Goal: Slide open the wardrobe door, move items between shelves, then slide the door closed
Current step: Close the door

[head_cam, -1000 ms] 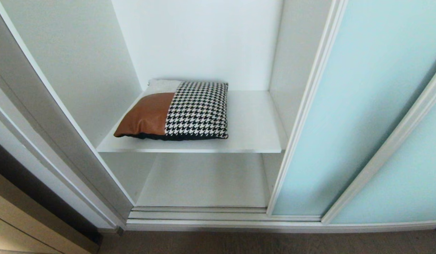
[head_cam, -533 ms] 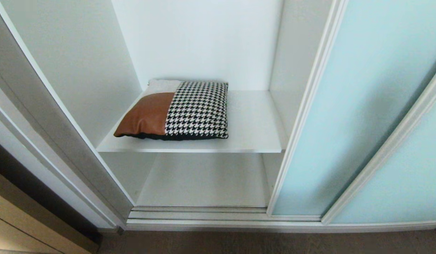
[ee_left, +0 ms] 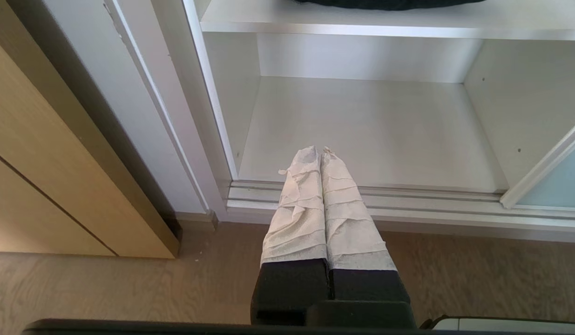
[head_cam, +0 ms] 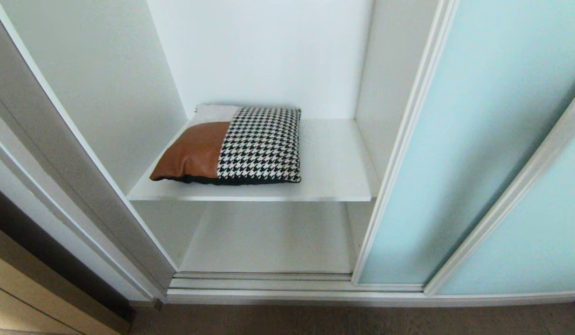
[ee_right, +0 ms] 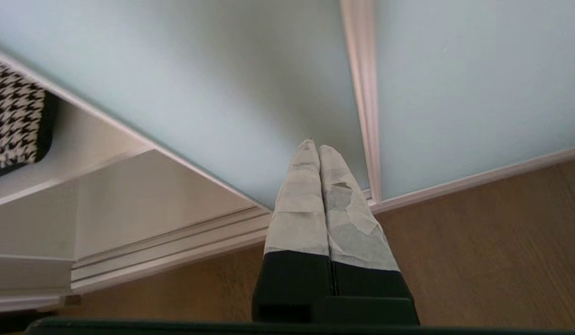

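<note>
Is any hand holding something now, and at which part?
Nothing is held. The left hand and right hand are both shut on nothing. The cushion lies untouched on the shelf.

left gripper (ee_left: 321, 150): fingers pressed together, empty | right gripper (ee_right: 315, 145): fingers pressed together, empty

You are looking at the cushion (head_cam: 231, 145) lying on the upper shelf (head_cam: 336, 167), left of centre, with the sliding wardrobe door (head_cam: 473, 139) standing open at right.
</note>
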`<state>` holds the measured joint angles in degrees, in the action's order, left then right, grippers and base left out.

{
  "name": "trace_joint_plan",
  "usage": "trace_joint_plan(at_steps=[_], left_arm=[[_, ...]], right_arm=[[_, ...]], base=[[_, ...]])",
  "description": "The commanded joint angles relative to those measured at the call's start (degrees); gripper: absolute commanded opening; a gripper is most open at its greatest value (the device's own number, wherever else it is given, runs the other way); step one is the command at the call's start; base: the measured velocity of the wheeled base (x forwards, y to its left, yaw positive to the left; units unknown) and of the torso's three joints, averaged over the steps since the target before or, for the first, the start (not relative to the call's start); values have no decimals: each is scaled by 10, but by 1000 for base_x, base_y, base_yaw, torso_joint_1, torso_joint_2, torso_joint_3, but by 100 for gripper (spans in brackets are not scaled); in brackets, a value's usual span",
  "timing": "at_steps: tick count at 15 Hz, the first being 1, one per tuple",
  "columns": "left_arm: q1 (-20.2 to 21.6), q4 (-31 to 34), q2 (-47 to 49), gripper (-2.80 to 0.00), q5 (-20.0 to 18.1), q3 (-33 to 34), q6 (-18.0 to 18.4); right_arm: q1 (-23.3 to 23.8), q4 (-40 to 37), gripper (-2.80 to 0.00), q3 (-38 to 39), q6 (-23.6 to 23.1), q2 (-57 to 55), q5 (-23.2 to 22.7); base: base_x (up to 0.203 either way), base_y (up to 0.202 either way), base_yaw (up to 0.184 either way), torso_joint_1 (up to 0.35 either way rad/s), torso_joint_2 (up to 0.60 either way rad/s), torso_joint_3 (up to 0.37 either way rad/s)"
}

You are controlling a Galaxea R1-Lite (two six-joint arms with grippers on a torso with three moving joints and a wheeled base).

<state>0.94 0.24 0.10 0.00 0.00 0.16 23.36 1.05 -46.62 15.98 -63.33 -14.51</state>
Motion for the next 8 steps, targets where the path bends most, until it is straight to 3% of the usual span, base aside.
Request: trace_joint_plan(at_steps=[1, 8], left_arm=[[0, 0, 1, -280, 0, 1, 0], [0, 0, 1, -280, 0, 1, 0]], right_arm=[[10, 1, -280, -9, 2, -33, -5], [39, 78, -280, -14, 5, -105, -8]], base=[[0, 0, 0, 0, 0, 0], [0, 0, 0, 0, 0, 0]])
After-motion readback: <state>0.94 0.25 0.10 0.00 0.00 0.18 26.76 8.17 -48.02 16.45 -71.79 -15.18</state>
